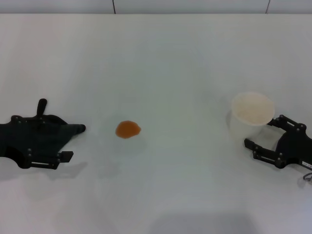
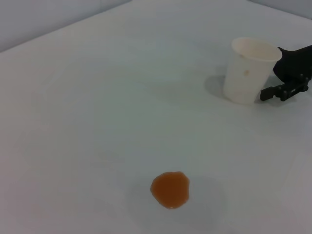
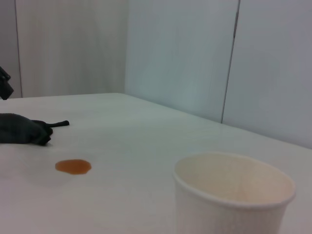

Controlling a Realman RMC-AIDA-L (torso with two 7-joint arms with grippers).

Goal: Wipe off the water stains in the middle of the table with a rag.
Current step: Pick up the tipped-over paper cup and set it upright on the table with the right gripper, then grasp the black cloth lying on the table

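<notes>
The water stain (image 1: 128, 129) is a small orange-brown blot on the white table (image 1: 161, 63), near its middle. It also shows in the left wrist view (image 2: 170, 189) and in the right wrist view (image 3: 73, 166). The dark rag (image 1: 48, 134) lies on the table to the left of the stain, one pointed corner reaching toward it. My left gripper (image 1: 62, 137) is held above the rag with its jaws apart. The rag also shows in the right wrist view (image 3: 24, 130). My right gripper (image 1: 258, 132) rests open at the right, beside the cup.
A white paper cup (image 1: 252, 114) stands upright to the right of the stain, just ahead of my right gripper; it also shows in the left wrist view (image 2: 248, 70) and the right wrist view (image 3: 234, 195). A wall runs along the table's far edge.
</notes>
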